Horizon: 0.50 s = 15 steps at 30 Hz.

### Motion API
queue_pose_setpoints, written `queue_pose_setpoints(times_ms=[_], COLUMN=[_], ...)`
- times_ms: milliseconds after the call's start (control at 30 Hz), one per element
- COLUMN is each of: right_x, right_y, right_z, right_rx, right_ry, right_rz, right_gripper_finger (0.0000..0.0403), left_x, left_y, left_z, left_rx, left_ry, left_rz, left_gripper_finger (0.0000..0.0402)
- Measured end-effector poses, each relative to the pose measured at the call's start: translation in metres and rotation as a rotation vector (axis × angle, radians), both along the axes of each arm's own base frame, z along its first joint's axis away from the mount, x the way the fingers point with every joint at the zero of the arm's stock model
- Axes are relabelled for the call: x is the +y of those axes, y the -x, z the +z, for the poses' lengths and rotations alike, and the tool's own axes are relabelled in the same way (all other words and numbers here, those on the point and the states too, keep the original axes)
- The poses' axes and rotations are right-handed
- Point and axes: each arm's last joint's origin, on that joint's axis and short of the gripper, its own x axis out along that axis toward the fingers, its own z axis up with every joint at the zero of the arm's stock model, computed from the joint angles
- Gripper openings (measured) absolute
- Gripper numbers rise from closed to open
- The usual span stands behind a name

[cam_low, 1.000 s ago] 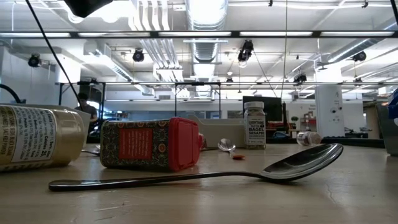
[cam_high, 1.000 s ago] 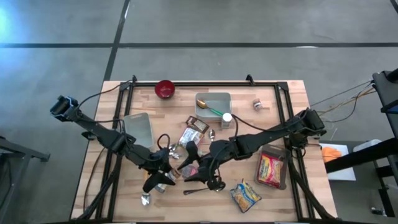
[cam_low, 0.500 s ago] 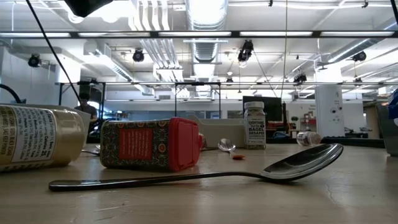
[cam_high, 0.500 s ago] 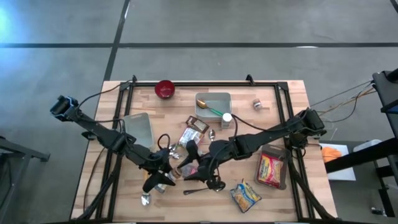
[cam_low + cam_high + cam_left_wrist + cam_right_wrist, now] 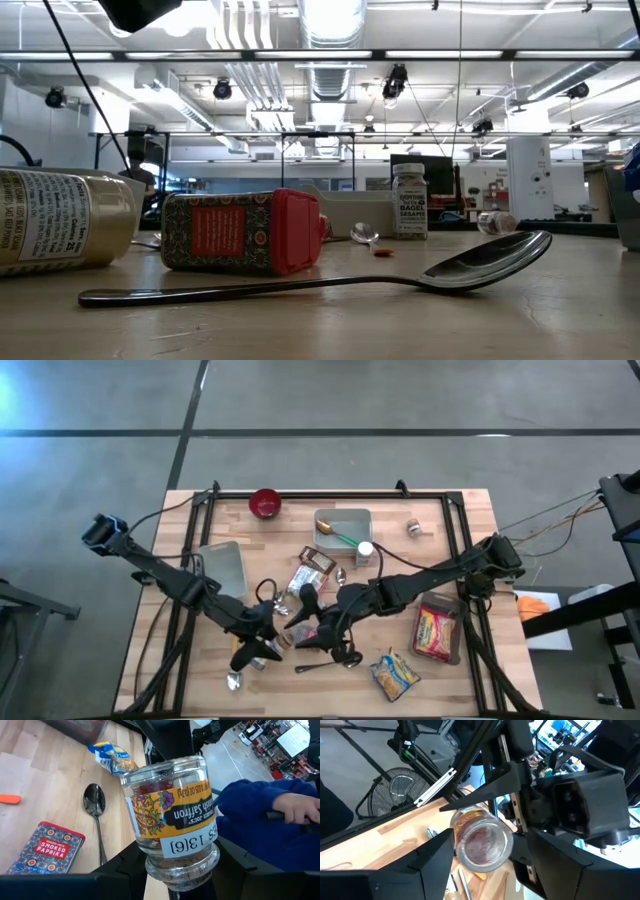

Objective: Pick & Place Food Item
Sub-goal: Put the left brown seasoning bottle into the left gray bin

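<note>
Saffron jar (image 5: 172,827) is gripped near its neck by left gripper (image 5: 262,643) with right gripper open around the other end, approx 6 o'clock on table (image 5: 470,510), prob for handover.

Changes, entry by entry.
- Right arm (image 5: 400,588): wrist end edged a touch nearer the saffron jar (image 5: 172,820), above the smoked paprika tin (image 5: 240,232).
- Cable loop (image 5: 265,588), just beyond the tin: shifted slightly.
- Dark arm part (image 5: 140,10), high above the tin in the low view: sits marginally lower.
</note>
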Motion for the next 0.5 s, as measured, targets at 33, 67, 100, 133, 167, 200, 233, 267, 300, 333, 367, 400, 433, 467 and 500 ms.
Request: queue_pose_setpoints(times_ms=[33, 67, 100, 133, 167, 200, 233, 267, 300, 333, 367, 400, 433, 467, 500], right_x=[0.0, 0.0, -0.0002, -0.0003, -0.0008, -0.0014, -0.0026, -0.0032, -0.0038, -0.0048, -0.0053, -0.0054, -0.0057, -0.0058, -0.0059], right_y=[0.0, 0.0001, 0.0, -0.0001, -0.0003, -0.0006, -0.001, -0.0009, -0.0011, -0.0013, -0.0015, -0.0015, -0.0015, -0.0015, -0.0015], right_z=[0.0, -0.0002, -0.0002, -0.0001, 0.0003, 0.0006, 0.0008, 0.0014, 0.0016, 0.002, 0.002, 0.0019, 0.0016, 0.0014, 0.001], right_rx=[0.002, 0.006, 0.01, 0.013, 0.014, 0.016, 0.019, 0.022, 0.028, 0.031, 0.033, 0.033, 0.036, 0.038, 0.041], right_ry=[-0.005, -0.013, -0.023, -0.033, -0.047, -0.062, -0.074, -0.089, -0.106, -0.119, -0.124, -0.124, -0.122, -0.121, -0.118], right_rz=[0.0, -0.002, -0.005, -0.008, -0.012, -0.015, -0.019, -0.023, -0.027, -0.032, -0.035, -0.036, -0.038, -0.04, -0.041], right_gripper_finger=[0.0248, 0.0248, 0.0249, 0.0249, 0.025, 0.0253, 0.0256, 0.0262, 0.027, 0.0279, 0.029, 0.0302, 0.0315, 0.0327, 0.034], left_x=[-0.0005, -0.0009, -0.0013, -0.0015, -0.0017, -0.0018, -0.0019, -0.0019, -0.0022, -0.0022, -0.0023, -0.0023, -0.0023, -0.002, -0.002], left_y=[-0.0006, -0.0011, -0.0018, -0.0022, -0.0024, -0.0027, -0.003, -0.0033, -0.0036, -0.0039, -0.0042, -0.0045, -0.0047, -0.0049, -0.005], left_z=[-0.0011, -0.002, -0.0031, -0.0034, -0.0034, -0.0025, -0.0016, -0.0001, 0.0016, 0.0027, 0.004, 0.005, 0.0057, 0.0061, 0.0063], left_rx=[0.004, 0.009, 0.013, 0.014, 0.014, 0.01, 0.005, 0.0, -0.006, -0.01, -0.013, -0.016, -0.019, -0.019, -0.02], left_ry=[0.0, -0.001, -0.001, -0.002, -0.004, -0.005, -0.008, -0.011, -0.012, -0.011, -0.009, -0.009, -0.01, -0.01, -0.01], left_rz=[-0.003, -0.006, -0.008, -0.008, -0.009, -0.01, -0.012, -0.014, -0.016, -0.016, -0.016, -0.016, -0.017, -0.016, -0.016], left_gripper_finger=[0.0162, 0.0162, 0.0162, 0.0162, 0.0162, 0.0162, 0.0162, 0.0162, 0.0162, 0.0162, 0.0162, 0.0162, 0.0162, 0.0162, 0.0162])
